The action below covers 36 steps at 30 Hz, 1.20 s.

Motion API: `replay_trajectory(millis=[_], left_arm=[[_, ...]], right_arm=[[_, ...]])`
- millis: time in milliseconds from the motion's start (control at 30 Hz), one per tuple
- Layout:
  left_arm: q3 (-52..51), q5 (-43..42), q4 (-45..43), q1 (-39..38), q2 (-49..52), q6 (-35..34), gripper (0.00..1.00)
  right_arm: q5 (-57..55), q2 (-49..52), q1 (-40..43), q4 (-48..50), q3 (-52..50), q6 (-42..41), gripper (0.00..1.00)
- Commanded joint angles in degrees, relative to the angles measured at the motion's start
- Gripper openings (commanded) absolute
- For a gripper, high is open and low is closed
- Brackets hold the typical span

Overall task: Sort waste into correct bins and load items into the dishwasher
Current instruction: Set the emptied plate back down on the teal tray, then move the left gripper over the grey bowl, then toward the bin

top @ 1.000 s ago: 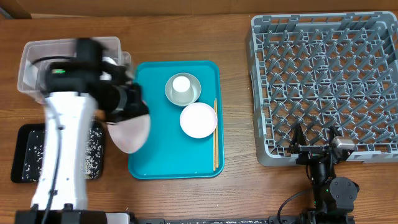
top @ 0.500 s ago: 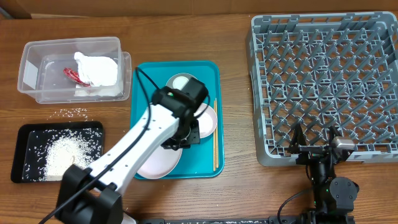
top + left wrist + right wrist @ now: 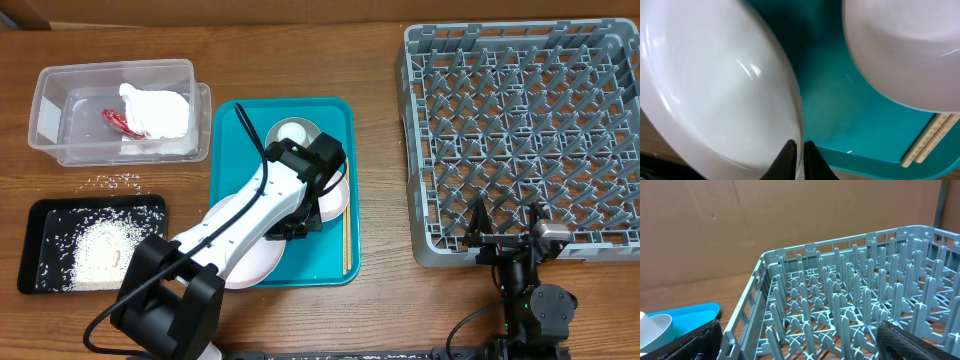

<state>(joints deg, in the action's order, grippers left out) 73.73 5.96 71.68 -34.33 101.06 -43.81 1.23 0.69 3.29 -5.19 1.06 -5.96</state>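
The large white plate (image 3: pixel 248 262) sits at the lower left of the teal tray (image 3: pixel 322 262), its rim pinched between the almost closed jaws of the left gripper (image 3: pixel 799 149). The smaller white dish (image 3: pixel 900 50) lies just beside it, with the chopsticks (image 3: pixel 346 225) beyond. The right gripper (image 3: pixel 506 212) rests by the grey dish rack (image 3: pixel 520 130), jaws spread wide and holding nothing.

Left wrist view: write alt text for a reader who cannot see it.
The left gripper pinches the rim of a large white plate that fills the left of the frame, over a teal tray. A smaller white dish sits at upper right, and wooden chopsticks lie at the lower right corner.
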Motion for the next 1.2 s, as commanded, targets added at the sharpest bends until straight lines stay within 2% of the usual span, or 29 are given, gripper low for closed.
replay_trajectory(millis=[0, 133, 167, 200, 233, 267, 400, 633, 833, 1167], left_arm=[[0.0, 1.2, -0.4, -0.2, 0.2, 0.9, 0.15], [1.7, 1.3, -0.4, -0.1, 0.2, 5.2, 0.33], [2.6, 1.5, -0.4, -0.1, 0.2, 6.1, 0.43], [3.5, 1.6, -0.3, -0.1, 0.2, 6.8, 0.62], [4.5, 1.5, -0.2, -0.1, 0.2, 7.6, 0.76], [5.9, 1.5, 0.1, -0.1, 0.2, 8.2, 0.81], [12.5, 2.3, 1.1, -0.1, 0.2, 11.0, 0.81], [24.8, 8.0, 1.3, 0.0, 0.2, 11.1, 0.82], [26.9, 21.2, -6.0, 1.4, 0.2, 11.1, 1.00], [26.8, 17.8, -15.1, 7.8, 1.8, 11.0, 1.00]], right_arm=[[-0.3, -0.5, -0.1, 0.3, -0.6, 0.2, 1.00], [-0.3, -0.5, -0.1, 0.3, -0.6, 0.2, 1.00], [-0.3, -0.5, -0.1, 0.3, -0.6, 0.2, 1.00], [-0.3, -0.5, -0.1, 0.3, -0.6, 0.2, 1.00], [-0.3, -0.5, -0.1, 0.3, -0.6, 0.2, 1.00], [-0.3, -0.5, -0.1, 0.3, -0.6, 0.2, 1.00], [-0.3, -0.5, -0.1, 0.3, -0.6, 0.2, 1.00], [-0.3, -0.5, -0.1, 0.3, -0.6, 0.2, 1.00], [-0.3, -0.5, -0.1, 0.3, -0.6, 0.2, 1.00], [-0.3, -0.5, -0.1, 0.3, -0.6, 0.2, 1.00]])
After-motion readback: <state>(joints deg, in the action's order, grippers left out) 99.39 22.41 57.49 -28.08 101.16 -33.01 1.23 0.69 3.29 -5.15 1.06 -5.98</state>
